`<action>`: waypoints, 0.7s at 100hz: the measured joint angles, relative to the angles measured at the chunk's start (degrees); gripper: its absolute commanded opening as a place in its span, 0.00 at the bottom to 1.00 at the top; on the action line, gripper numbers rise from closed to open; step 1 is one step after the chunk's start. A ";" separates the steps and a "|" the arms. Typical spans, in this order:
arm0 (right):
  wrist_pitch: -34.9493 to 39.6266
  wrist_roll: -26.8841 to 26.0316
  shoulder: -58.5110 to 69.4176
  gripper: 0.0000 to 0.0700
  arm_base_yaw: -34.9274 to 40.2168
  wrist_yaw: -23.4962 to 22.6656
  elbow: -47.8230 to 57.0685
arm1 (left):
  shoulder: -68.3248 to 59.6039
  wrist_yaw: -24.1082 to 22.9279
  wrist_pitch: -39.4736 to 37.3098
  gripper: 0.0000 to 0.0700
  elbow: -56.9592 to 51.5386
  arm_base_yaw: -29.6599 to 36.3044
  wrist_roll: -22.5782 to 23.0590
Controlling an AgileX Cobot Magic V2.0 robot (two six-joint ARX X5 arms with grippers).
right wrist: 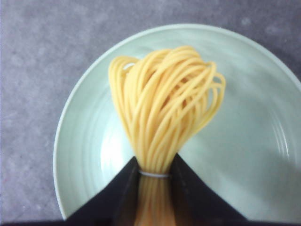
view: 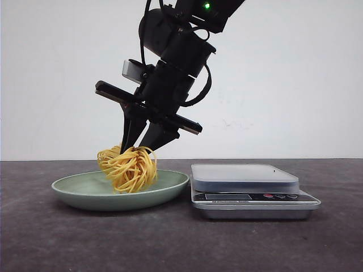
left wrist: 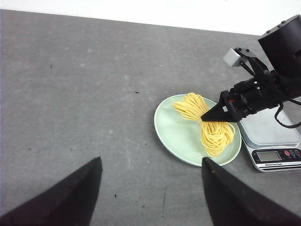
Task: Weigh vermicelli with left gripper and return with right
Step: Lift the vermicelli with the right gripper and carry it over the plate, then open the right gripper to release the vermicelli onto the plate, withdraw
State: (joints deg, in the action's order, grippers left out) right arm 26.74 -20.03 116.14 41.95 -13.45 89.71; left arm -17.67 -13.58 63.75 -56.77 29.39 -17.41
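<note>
While gripped, vermicelli (view: 128,167) over plate (view: 76,188)

Black two-fingered right tool (view: 143,144) pinches the yellow-orange nest of vermicelli (view: 128,168) from above, the bundle sitting in the pale green round plate (view: 79,191) beneath it. Silver digital kitchen scale (view: 249,189) stands beside, on the dark grey surface (view: 170,238).

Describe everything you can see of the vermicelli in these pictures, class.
The vermicelli is a looped bundle of thin, smooth yellow-orange strands, tied at its waist by a thin pale band. The right gripper is shut on that waist, strands fanning out to either side. It hangs over the pale green plate, low in the dish; contact cannot be told. The scale beside it stands bare.
</note>
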 measured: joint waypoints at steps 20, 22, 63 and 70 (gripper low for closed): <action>-0.76 0.04 0.00 0.61 -0.04 -0.76 0.02 | 0.02 0.02 0.20 0.56 0.00 0.00 0.00; -0.70 0.09 0.00 0.61 -0.07 -0.96 0.02 | 0.02 0.00 0.20 0.56 0.00 0.00 0.00; 8.33 7.78 -18.95 0.61 -1.14 11.13 -0.04 | 0.02 0.00 -0.20 0.56 0.00 0.00 0.00; 10.56 9.20 -24.20 0.61 -1.22 13.16 0.04 | 0.02 0.00 -0.22 0.56 0.00 0.00 0.00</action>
State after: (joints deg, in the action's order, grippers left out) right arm 37.30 -10.83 91.94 40.73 -0.30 89.76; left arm -17.65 -13.58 63.53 -56.77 29.39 -17.41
